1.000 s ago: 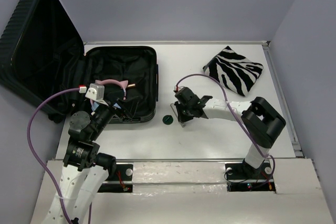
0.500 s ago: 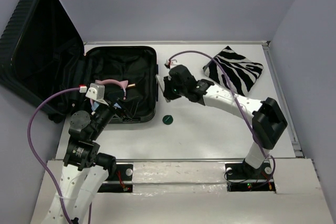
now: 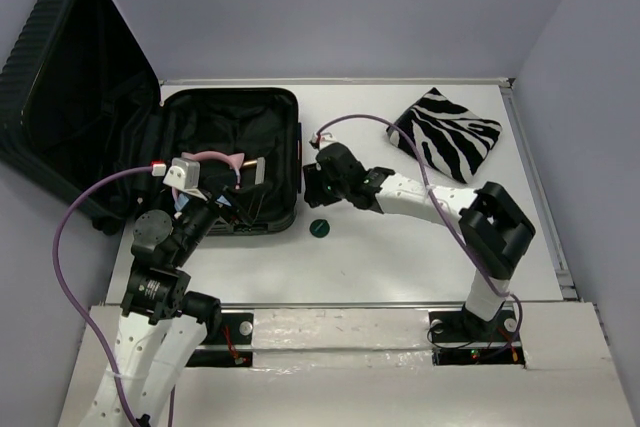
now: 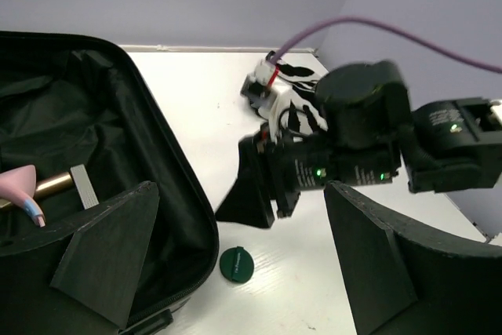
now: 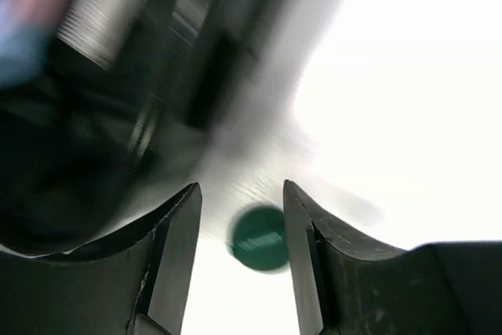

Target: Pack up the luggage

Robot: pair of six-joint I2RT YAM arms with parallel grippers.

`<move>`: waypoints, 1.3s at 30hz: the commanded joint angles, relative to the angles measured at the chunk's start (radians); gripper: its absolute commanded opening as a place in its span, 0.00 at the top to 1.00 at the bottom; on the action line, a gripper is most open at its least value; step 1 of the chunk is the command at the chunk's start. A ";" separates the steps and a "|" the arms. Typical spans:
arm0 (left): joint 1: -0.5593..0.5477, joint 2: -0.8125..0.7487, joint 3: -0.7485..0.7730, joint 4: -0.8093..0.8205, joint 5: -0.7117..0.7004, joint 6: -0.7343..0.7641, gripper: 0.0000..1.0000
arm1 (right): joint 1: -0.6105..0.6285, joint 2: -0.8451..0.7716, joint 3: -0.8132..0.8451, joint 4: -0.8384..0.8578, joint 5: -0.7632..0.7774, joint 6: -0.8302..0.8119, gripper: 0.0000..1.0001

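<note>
The luggage (image 3: 281, 107) lies open at the left with its lid raised; its black lining (image 4: 70, 115) fills the left of the left wrist view. Inside lie a pink item (image 3: 212, 157), a brass tube (image 4: 49, 186) and a small grey flat piece (image 3: 258, 169). My right gripper (image 3: 311, 185) hangs just outside the luggage's right wall, open and holding nothing. In its blurred wrist view a green disc (image 5: 259, 238) shows on the table below, between the fingers (image 5: 172, 256). My left gripper (image 4: 243, 272) is wide open and empty over the luggage's near right corner.
The green disc (image 3: 319, 228) lies on the white table just right of the luggage, and a zebra-striped pouch (image 3: 445, 132) at the back right. The right arm's purple cable (image 3: 355, 122) loops above it. The right arm (image 4: 369, 135) crosses the left wrist view.
The right gripper carried a grey piece from mid-table left to the luggage and opened. The piece now lies inside, beside the brass tube. The left arm has not moved.
</note>
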State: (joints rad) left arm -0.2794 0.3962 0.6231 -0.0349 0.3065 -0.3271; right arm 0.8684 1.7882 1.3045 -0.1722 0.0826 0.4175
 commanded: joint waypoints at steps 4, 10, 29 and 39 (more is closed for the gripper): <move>0.006 0.001 0.032 0.050 0.019 0.013 0.01 | 0.001 0.004 -0.178 0.005 0.013 0.033 0.44; 0.011 0.004 0.033 0.053 0.019 0.013 0.01 | 0.021 0.020 -0.197 -0.009 -0.014 0.046 0.43; 0.013 -0.007 0.033 0.050 0.023 0.014 0.01 | 0.030 -0.117 -0.151 -0.075 0.189 0.012 0.93; 0.014 -0.014 0.032 0.043 -0.015 0.011 0.01 | 0.040 -0.034 0.311 0.012 -0.058 -0.031 0.93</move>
State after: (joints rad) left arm -0.2729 0.3954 0.6231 -0.0349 0.3069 -0.3267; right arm 0.8925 1.6485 1.3811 -0.2596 0.1616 0.3946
